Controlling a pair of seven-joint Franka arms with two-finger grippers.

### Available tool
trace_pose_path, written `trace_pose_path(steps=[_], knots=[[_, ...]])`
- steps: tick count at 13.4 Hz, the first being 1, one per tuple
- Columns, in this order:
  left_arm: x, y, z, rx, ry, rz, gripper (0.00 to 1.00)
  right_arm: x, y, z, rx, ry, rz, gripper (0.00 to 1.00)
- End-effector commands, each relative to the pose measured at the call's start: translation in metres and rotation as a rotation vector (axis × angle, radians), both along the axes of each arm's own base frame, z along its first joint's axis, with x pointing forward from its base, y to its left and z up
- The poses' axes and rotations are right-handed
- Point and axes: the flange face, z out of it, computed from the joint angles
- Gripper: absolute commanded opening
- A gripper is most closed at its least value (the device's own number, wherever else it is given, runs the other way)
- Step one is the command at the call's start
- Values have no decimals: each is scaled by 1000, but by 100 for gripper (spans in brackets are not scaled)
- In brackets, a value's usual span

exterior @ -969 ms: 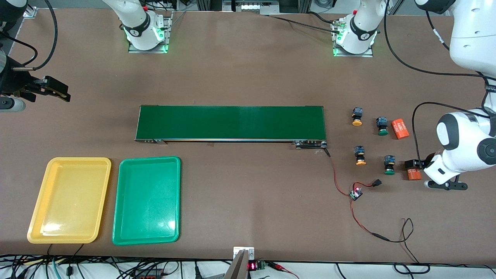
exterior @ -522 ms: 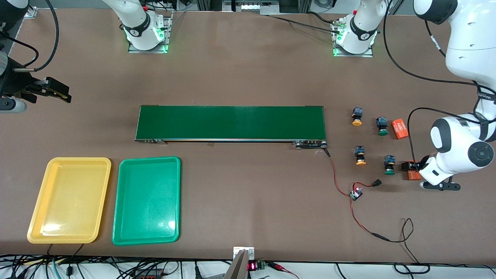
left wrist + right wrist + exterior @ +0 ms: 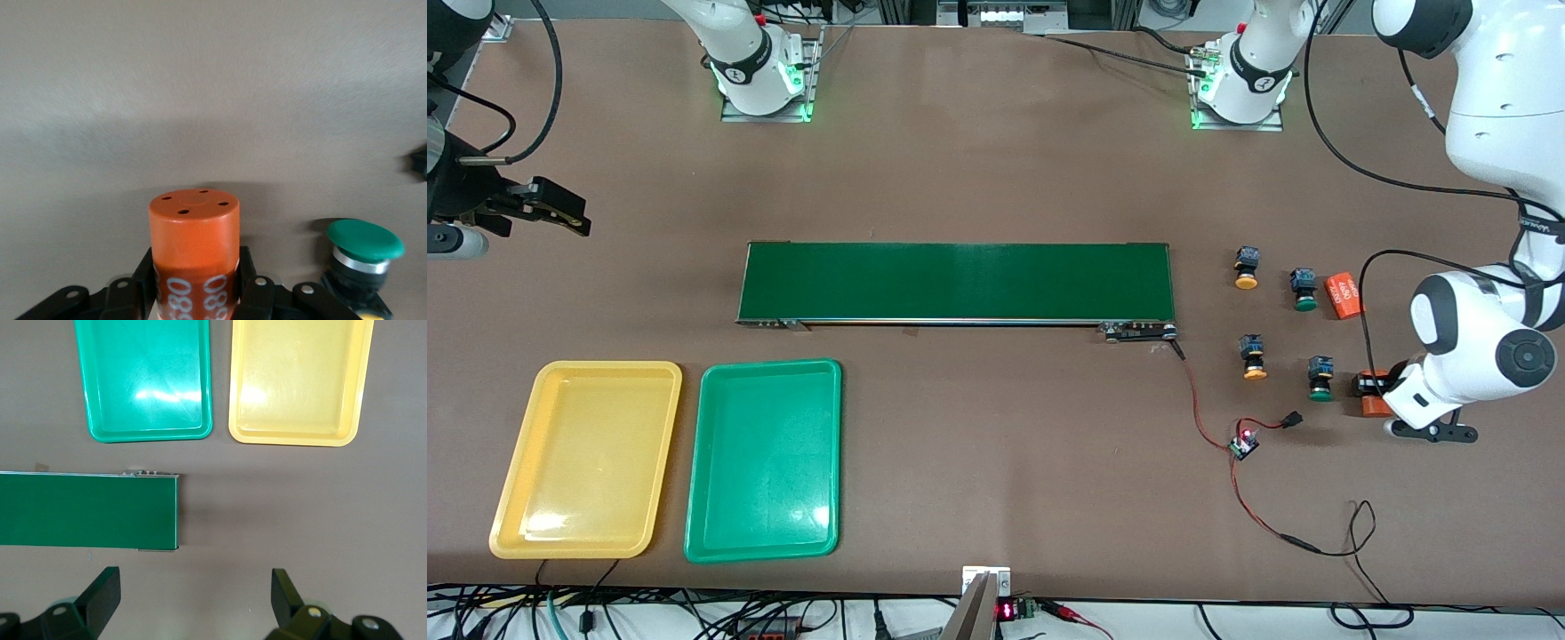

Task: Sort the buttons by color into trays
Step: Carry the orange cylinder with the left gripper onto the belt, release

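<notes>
Left end effector (image 3: 195, 293) closed in, now grasping orange cylinder (image 3: 194, 250), base hidden; right end effector (image 3: 193, 597) released

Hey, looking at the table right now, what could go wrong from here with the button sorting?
1. The left tool has its fingers around an orange cylinder, not a button, so a non-task item may get sorted.
2. A green-capped button stands right beside that cylinder; lifting or swinging could knock it over.
3. The yellow tray and green tray lie at the right arm's end, while the right tool waits open.
</notes>
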Motion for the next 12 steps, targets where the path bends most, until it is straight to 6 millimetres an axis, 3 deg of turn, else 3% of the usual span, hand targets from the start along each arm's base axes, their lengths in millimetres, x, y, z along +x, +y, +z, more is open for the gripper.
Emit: trace_pose_path(steps=[1, 2, 4, 5, 7, 9, 12], knots=[[0, -24, 65, 8, 36, -70, 18, 1, 0, 3, -3, -7, 13, 100], [-4, -36, 89, 4, 66, -90, 18, 1, 0, 3, -3, -7, 13, 100], [-15, -78, 125, -15, 160, -164, 20, 1, 0, 3, -3, -7, 11, 100], [-24, -99, 138, -47, 218, -182, 30, 1, 0, 3, -3, -7, 11, 100], [-42, -172, 154, -104, 329, -258, 22, 1, 0, 3, -3, -7, 11, 100], [-55, -214, 167, -123, 380, -310, 21, 1, 1, 3, -3, -6, 14, 100], [-74, -283, 170, -182, 425, -550, 21, 1, 4, 3, -4, -6, 19, 100]])
